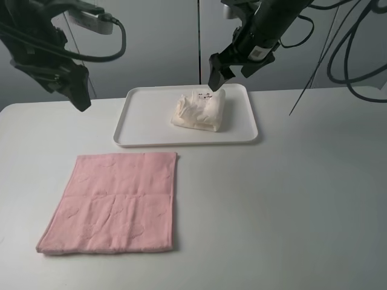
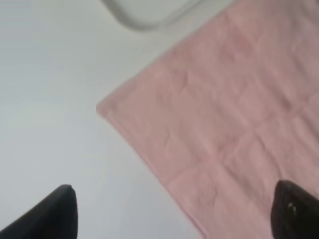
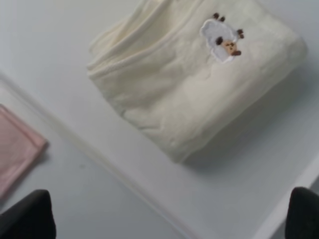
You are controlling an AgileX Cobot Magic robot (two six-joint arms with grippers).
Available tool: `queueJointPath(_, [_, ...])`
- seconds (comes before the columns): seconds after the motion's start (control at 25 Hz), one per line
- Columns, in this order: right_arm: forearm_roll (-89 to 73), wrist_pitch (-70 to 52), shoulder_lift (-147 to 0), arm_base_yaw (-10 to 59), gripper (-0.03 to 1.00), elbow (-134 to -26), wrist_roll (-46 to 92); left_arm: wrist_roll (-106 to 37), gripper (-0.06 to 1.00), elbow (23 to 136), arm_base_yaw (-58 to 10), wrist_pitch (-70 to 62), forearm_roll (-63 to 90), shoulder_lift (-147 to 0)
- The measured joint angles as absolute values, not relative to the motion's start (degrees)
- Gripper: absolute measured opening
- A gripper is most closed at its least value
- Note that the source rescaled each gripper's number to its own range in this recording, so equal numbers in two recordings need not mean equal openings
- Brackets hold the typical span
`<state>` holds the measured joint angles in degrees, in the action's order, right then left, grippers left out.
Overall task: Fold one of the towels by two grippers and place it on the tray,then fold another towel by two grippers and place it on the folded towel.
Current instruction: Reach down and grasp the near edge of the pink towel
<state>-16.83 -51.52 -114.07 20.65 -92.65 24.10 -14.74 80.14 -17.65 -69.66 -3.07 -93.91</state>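
The white tray [image 1: 140,130], far on the bench [image 1: 290,199], held one folded cream towel [image 1: 199,112]. One pink towel [image 1: 115,202] lay flat on the bench, near left. Of two claws, the right claw [image 1: 216,81] hung over the cream towel and the left claw [image 1: 80,101] hung far left, both spread wide, gripping nothing.

I read a white table [image 1: 302,199] with a plain matte top across the lower part of the high view. Behind its far edge I read a grey wall [image 1: 163,42] of flat panels, split by vertical seams [image 1: 199,36].
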Motion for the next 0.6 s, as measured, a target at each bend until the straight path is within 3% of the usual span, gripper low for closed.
queueJointPath(0.36, [-18.57, -47.43, -108.20, 29.48, 1.00, -79.16, 26.75, -21.48, 0.99, 62.17, -14.92, -66.71, -4.37, -80.72])
queueJointPath(0.6, [-16.45, -49.36, -106.41, 38.52, 1.00, -76.90, 27.14, -31.08, 0.99, 51.83, -14.92, -61.37, -4.37, -71.85])
